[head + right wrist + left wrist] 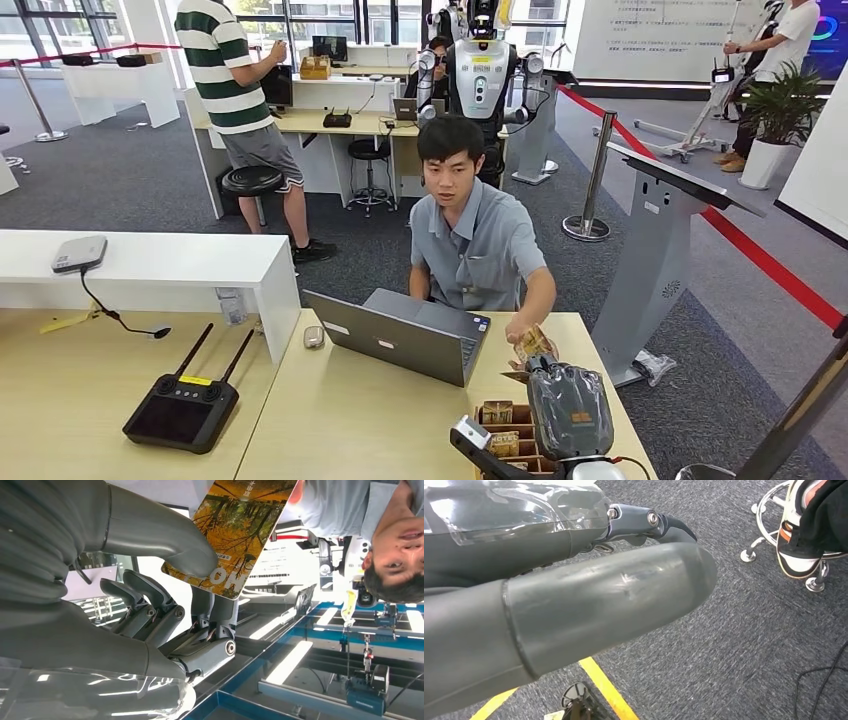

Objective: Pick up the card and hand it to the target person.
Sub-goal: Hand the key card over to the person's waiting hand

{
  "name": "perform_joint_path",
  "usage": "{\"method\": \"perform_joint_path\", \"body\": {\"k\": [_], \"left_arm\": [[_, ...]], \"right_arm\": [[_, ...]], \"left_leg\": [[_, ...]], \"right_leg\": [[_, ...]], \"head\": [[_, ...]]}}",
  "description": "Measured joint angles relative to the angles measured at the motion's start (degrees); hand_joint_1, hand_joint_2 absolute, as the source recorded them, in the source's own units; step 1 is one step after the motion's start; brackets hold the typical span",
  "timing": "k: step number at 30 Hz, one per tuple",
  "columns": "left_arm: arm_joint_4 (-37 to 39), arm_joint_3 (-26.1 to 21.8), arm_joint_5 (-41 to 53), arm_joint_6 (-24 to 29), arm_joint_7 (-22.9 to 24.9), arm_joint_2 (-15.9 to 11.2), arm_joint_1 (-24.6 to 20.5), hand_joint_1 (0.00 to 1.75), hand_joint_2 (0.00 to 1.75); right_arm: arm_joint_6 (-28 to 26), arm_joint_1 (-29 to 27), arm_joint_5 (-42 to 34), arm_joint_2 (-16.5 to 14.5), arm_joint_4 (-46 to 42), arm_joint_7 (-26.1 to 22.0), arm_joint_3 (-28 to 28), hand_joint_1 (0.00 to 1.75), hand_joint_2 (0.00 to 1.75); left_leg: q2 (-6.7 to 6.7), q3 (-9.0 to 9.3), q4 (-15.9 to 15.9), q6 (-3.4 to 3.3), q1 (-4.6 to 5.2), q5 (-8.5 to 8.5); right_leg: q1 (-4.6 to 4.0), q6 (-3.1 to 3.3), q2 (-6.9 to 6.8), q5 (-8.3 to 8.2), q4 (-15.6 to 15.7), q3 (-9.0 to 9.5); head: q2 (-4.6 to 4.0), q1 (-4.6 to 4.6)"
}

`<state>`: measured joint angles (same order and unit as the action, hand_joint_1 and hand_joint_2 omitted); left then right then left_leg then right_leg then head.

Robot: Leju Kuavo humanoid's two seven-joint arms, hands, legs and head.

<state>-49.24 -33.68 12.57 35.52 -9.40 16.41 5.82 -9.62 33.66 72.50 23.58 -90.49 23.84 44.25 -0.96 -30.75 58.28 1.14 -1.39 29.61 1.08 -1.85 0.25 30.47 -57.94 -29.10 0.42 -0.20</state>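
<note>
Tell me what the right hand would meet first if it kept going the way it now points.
Most likely the person's hand. The right hand holds the card up toward the seated person, whose fingers are already at the card's far end above the desk. Depth is unclear, so the gap left cannot be judged.

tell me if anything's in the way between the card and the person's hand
Nothing visible stands in the way. The right hand pinches the card and holds it up beside the laptop, and the person's hand is already at the card's far end.
</note>
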Motion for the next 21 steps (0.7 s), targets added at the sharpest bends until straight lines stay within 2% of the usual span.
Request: {"method": "perform_joint_path", "body": {"k": [12, 14, 15, 18, 19, 21], "left_arm": [[0.0, 0.0, 0.0, 0.0, 0.4, 0.0, 0.0, 0.00, 0.00], [0.0, 0.0, 0.0, 0.0, 0.4, 0.0, 0.0, 0.00, 0.00], [0.0, 0.0, 0.0, 0.0, 0.4, 0.0, 0.0, 0.00, 0.00], [0.0, 0.0, 0.0, 0.0, 0.4, 0.0, 0.0, 0.00, 0.00], [0.0, 0.0, 0.0, 0.0, 0.4, 0.0, 0.0, 0.00, 0.00], [0.0, 0.0, 0.1, 0.0, 0.4, 0.0, 0.0, 0.00, 0.00]], "right_arm": [[0.0, 0.0, -0.6, -0.1, 0.9, 0.0, 0.9, 1.75, 1.75], [0.0, 0.0, -0.6, -0.2, 0.9, 0.0, 1.0, 1.66, 1.75], [0.0, 0.0, -0.6, -0.3, 0.9, 0.0, 1.0, 1.52, 1.75], [0.0, 0.0, -0.6, -0.4, 0.9, 0.0, 1.3, 0.29, 1.75], [0.0, 0.0, -0.6, -0.4, 0.9, 0.0, 1.3, 0.00, 1.75], [-0.2, -0.1, -0.5, -0.4, 0.9, 0.0, 1.3, 0.00, 1.75]], "left_leg": [[0.00, 0.00, 0.0, 0.00, 0.00, 0.00], [0.00, 0.00, 0.0, 0.00, 0.00, 0.00], [0.00, 0.00, 0.0, 0.00, 0.00, 0.00], [0.00, 0.00, 0.0, 0.00, 0.00, 0.00], [0.00, 0.01, 0.0, 0.00, 0.00, 0.00], [0.00, 0.01, 0.0, 0.00, 0.00, 0.00]], "right_leg": [[0.00, 0.00, 0.00, 0.00, 0.0, 0.00], [0.00, 0.00, 0.00, 0.00, 0.0, 0.00], [0.00, 0.00, 0.00, 0.00, 0.0, 0.00], [0.00, 0.00, 0.00, 0.00, 0.0, 0.00], [0.00, 0.00, 0.00, 0.00, 0.0, 0.00], [0.00, 0.00, 0.00, 0.00, 0.0, 0.00]], "head": [[0.00, 0.01], [0.00, 0.00], [0.00, 0.00], [0.00, 0.01], [0.00, -0.01], [0.00, 0.00]]}}
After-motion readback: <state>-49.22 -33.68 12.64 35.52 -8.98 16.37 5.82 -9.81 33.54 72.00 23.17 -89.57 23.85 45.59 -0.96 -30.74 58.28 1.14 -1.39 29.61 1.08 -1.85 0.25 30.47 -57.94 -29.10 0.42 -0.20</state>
